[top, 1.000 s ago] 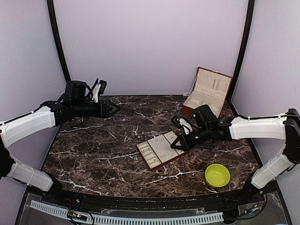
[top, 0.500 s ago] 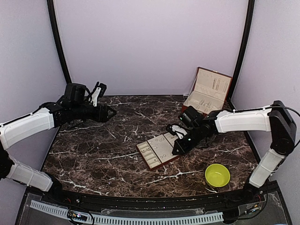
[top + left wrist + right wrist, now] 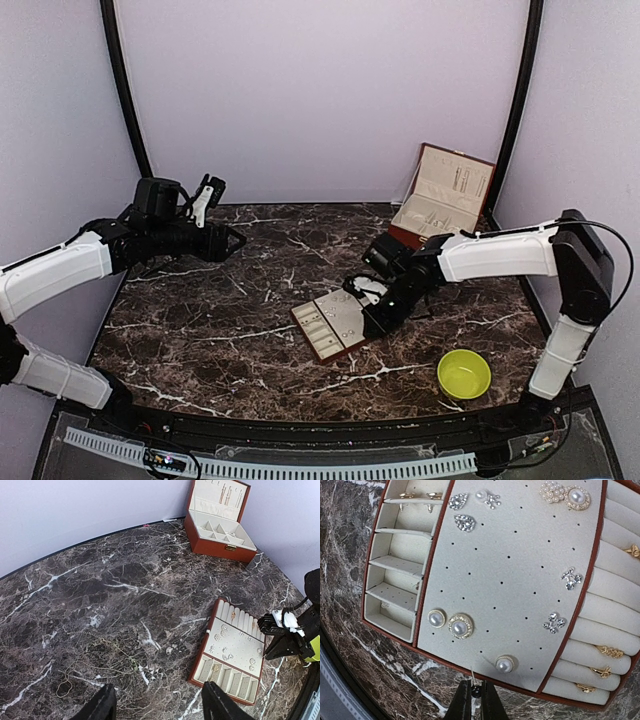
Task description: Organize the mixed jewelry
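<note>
Right gripper (image 3: 476,689) is pinched shut on a tiny stud (image 3: 472,674) at the tray's (image 3: 520,580) near rim. Looks like the placing step, and next the post needs lining up with a free hole. Farther back, the left gripper (image 3: 160,707) hangs partly open over loose chains (image 3: 65,682) on the marble. Compared to a second ago, the right arm has lowered toward the tray.

On the dark marbled worktop (image 3: 220,330), a cream-lined tray (image 3: 330,325) lies askew near the middle with the right arm (image 3: 500,255) holding its jaws low at the tray's right side, a yellow-green bowl (image 3: 464,373) toward the near right corner, an open reddish-brown box (image 3: 445,205) in the far right corner, and the left arm (image 3: 60,270) near the far left corner.
</note>
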Motion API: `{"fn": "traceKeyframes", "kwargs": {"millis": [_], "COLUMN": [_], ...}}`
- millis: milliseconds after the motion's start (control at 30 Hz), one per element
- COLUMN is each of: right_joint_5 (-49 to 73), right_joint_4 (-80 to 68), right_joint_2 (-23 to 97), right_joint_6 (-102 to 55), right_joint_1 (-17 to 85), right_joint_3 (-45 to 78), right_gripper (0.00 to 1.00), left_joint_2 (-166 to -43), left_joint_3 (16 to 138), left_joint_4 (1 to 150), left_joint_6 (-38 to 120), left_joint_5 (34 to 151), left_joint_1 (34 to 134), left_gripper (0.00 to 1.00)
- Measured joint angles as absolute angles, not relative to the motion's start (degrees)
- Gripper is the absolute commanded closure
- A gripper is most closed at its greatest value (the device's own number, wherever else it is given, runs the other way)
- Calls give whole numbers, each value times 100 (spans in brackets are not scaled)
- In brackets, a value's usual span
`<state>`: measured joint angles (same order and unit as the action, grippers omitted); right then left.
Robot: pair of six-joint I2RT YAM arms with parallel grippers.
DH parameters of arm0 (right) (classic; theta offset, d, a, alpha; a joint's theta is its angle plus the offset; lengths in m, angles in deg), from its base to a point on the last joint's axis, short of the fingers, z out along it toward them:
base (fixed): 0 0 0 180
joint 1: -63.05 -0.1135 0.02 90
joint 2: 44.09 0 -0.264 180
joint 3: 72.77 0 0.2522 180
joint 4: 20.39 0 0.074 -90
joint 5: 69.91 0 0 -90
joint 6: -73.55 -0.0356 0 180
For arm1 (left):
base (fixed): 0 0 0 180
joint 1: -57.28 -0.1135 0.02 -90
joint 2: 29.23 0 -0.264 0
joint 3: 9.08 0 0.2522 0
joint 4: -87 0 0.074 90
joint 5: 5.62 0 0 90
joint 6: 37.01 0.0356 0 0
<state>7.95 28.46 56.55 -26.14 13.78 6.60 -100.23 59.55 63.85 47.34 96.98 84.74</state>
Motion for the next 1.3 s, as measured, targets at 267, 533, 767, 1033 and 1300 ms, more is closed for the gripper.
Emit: {"fn": "traceKeyframes", "kwargs": {"millis": [267, 533, 767, 1033, 1300], "right_joint_5": [924, 957, 953, 964, 972], "right_joint_4": [3047, 3148, 3242, 3331, 3440], "right_joint_2": [5837, 6007, 6093, 6147, 6217], "right_joint_6": [-2595, -2592, -2570, -2570, -2573], "right_joint_1": [1369, 1369, 1362, 1356, 1354], "right_joint_3": [869, 1029, 1134, 1215, 1320], "right_gripper": [93, 93, 92, 92, 92], "left_joint_2": [-10023, -10023, -10023, -10023, -10023], "left_joint_3": [5955, 5955, 5955, 5955, 5955], "left_joint_4": [6370, 6370, 6370, 6370, 6370], "left_joint_6": [4743, 4743, 4743, 4743, 4743], "left_joint_5": [9701, 9722, 9738, 9744, 9747], "left_joint_1": [8474, 8474, 8474, 8474, 8474], "left_gripper": [39, 39, 39, 40, 39]}}
